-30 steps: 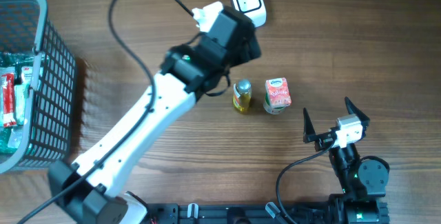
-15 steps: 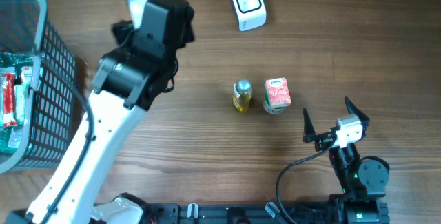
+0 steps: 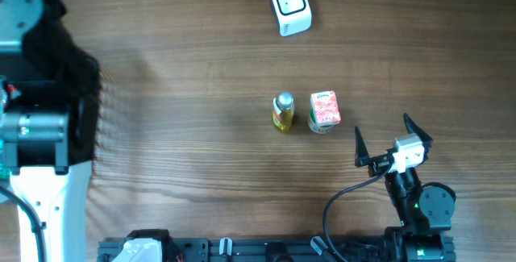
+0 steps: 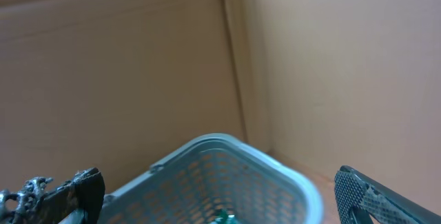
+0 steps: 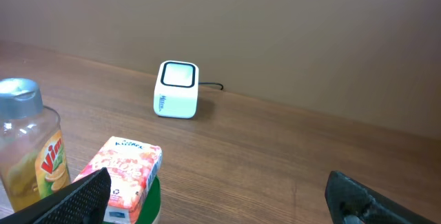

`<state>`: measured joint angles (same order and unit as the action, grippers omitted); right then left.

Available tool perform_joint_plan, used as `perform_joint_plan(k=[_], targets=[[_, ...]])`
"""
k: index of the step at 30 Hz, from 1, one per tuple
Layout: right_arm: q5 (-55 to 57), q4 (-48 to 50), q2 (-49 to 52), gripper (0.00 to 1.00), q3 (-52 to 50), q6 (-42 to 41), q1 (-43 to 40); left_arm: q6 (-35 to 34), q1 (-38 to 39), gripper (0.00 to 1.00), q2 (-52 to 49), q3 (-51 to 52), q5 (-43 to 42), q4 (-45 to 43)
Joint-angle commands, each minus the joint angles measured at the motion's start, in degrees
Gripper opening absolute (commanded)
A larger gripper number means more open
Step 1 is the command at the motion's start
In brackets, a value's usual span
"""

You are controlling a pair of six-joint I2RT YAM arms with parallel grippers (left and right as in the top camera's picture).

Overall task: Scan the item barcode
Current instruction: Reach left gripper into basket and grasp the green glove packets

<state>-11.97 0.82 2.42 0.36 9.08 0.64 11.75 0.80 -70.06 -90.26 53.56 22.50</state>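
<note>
Left hand (image 4: 220,196) is swinging from scanner (image 3: 289,6) over to basket (image 4: 227,151), wide open, empty, probably fetching the next one. Right hand (image 3: 380,126) idling, wide open, empty.

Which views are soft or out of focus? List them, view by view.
Overhead: evenly lit, crisp on the barcode scanner, left arm looms blurry. Left wrist: basket rim soft, pincer fingers sharp. Right wrist: barcode scanner sharp, near bottle slightly soft.

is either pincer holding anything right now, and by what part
Nothing is held. The left pincer is open and empty near the basket; the right pincer is open and empty too.
</note>
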Motion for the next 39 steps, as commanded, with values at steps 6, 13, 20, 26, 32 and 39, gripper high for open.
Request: perform_joint_plan(k=[6, 13, 20, 26, 32, 39], targets=[[-0.3, 0.1, 0.0, 1.00, -0.1, -0.1, -0.1, -1.9, -19.2, 1.00, -1.3, -0.2, -20.8, 9.6], [-0.3, 0.1, 0.0, 1.00, -0.1, -0.1, -0.1, -7.8, -33.2, 1.00, -13.1, 0.0, -33.4, 19.1], [-0.3, 0.1, 0.0, 1.00, -0.1, -0.1, -0.1, -10.4, -43.2, 1.00, -19.5, 0.0, -41.8, 18.9], [-0.3, 0.1, 0.0, 1.00, -0.1, -0.1, -0.1, 15.4, -50.6, 1.00, -32.5, 0.0, -58.2, 18.9], [-0.3, 0.1, 0.0, 1.00, -0.1, -0.1, -0.1, 33.2, -50.6, 1.00, -40.7, 0.0, -59.1, 20.9], [-0.3, 0.1, 0.0, 1.00, -0.1, -0.1, -0.1, 42.0, -51.0, 1.00, -47.0, 0.0, -58.6, 23.6]])
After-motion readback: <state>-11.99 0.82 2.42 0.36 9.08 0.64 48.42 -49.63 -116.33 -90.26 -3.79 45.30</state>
